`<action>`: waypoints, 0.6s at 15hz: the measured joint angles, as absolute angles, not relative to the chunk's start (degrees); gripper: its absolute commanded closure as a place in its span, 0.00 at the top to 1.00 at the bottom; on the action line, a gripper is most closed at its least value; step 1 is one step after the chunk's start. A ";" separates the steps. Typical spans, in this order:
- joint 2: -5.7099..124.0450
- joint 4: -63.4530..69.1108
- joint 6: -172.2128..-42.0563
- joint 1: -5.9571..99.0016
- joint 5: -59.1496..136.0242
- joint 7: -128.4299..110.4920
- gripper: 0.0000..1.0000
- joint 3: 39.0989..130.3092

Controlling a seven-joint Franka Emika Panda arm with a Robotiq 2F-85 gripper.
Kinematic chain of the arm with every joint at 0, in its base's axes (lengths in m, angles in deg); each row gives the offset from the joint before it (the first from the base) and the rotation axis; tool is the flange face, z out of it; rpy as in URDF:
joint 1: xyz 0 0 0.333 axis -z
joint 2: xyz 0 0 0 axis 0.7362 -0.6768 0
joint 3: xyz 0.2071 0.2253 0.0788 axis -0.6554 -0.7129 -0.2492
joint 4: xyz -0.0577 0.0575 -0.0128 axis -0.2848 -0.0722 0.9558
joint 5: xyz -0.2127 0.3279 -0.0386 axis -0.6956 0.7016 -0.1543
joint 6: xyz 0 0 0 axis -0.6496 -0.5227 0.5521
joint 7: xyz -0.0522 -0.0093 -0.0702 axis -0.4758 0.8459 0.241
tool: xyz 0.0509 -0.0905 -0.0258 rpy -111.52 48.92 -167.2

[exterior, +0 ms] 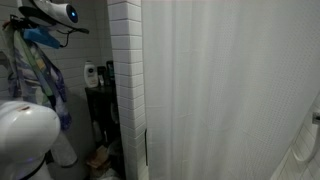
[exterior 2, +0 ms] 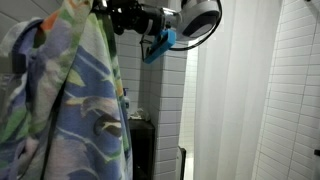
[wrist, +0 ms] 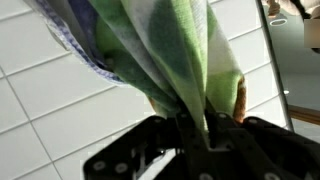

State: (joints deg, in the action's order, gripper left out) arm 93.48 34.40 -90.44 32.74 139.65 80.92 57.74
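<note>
A patterned cloth (wrist: pixel 170 45) in green, blue and white is pinched between my gripper (wrist: pixel 195 125) fingers, and the gripper is shut on its bunched top. It hangs down in long folds in both exterior views, as the cloth (exterior: pixel 45 75) and the cloth (exterior 2: pixel 70 100). My gripper (exterior: pixel 40 20) holds the top of it high up against the tiled wall. In an exterior view the gripper (exterior 2: pixel 103 12) reaches in from the right at the cloth's upper edge. What the cloth's top hangs from is my gripper.
A white shower curtain (exterior: pixel 230 90) fills the right side, also seen as the curtain (exterior 2: pixel 235 90). A white tiled wall column (exterior: pixel 125 70) stands beside a dark shelf (exterior: pixel 100 105) with a white bottle (exterior: pixel 90 75). The robot's white base (exterior: pixel 25 135) is low on the left.
</note>
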 measured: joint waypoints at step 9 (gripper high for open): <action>88.24 29.81 -93.24 32.76 139.65 81.97 0.04 58.15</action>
State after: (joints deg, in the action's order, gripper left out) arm 88.24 29.81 -93.24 32.76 139.65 81.97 58.15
